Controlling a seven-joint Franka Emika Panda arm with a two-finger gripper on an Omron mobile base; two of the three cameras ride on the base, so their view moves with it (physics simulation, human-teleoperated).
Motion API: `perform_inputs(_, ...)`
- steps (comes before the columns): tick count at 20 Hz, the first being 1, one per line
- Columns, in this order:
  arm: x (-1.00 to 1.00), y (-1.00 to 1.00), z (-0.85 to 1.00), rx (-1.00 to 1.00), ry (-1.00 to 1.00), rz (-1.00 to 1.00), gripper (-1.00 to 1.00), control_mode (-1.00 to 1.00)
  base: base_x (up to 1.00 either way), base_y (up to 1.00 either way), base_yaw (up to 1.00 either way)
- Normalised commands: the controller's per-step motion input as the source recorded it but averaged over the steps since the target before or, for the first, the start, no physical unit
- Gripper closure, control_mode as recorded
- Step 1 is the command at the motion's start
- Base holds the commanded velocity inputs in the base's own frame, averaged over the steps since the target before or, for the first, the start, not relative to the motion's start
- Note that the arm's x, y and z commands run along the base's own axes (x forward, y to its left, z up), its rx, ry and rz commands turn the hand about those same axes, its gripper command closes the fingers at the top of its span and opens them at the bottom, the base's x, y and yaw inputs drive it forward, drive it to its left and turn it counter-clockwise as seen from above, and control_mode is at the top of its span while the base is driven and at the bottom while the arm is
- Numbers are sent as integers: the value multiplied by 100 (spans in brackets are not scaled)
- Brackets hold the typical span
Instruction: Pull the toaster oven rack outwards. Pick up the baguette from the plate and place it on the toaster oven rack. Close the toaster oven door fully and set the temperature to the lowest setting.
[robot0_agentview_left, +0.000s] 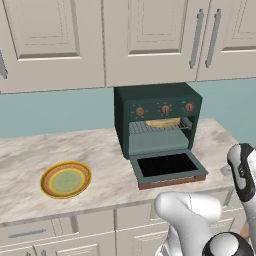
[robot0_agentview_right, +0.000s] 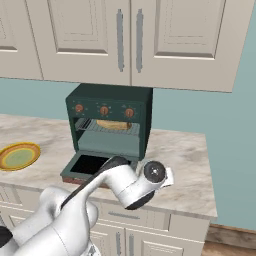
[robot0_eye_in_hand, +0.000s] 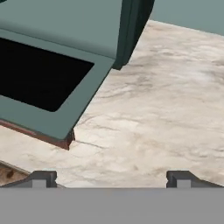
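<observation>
The dark green toaster oven (robot0_agentview_left: 157, 100) stands on the counter with its door (robot0_agentview_left: 167, 167) folded down flat, black glass facing up. The wire rack (robot0_agentview_left: 142, 128) sits in the upper part of the cavity, and the golden baguette (robot0_agentview_left: 162, 122) lies on it. The orange-rimmed plate (robot0_agentview_left: 65, 179) lies bare at the left. In the hand view my gripper (robot0_eye_in_hand: 111, 177) is open with nothing between its fingertips (robot0_eye_in_hand: 41, 177). It hovers low over the marble just right of the door's (robot0_eye_in_hand: 43, 87) front right corner and its reddish-brown handle (robot0_eye_in_hand: 39, 133).
Three orange-brown knobs (robot0_agentview_left: 165, 109) run across the oven's upper front. Bare marble counter (robot0_eye_in_hand: 166, 109) stretches right of the oven to the wall. The counter's front edge (robot0_eye_in_hand: 8, 173) lies close to the left fingertip. Wall cabinets (robot0_agentview_left: 150, 40) hang above the oven.
</observation>
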Motion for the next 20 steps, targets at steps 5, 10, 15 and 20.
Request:
perform_inputs(5, 3, 3, -47, 11, -10, 29, -100, -100, 0, 0, 0)
perform_inputs(10, 0, 2, -43, 4, -7, 25, -100, -100, 0, 0, 0)
perform_inputs(15, 2, 24, -19, 12, -13, 25, -100, -100, 0, 0, 0)
perform_inputs(20, 3, 34, -14, 9, -5, 17, -100, -100, 0, 0, 0)
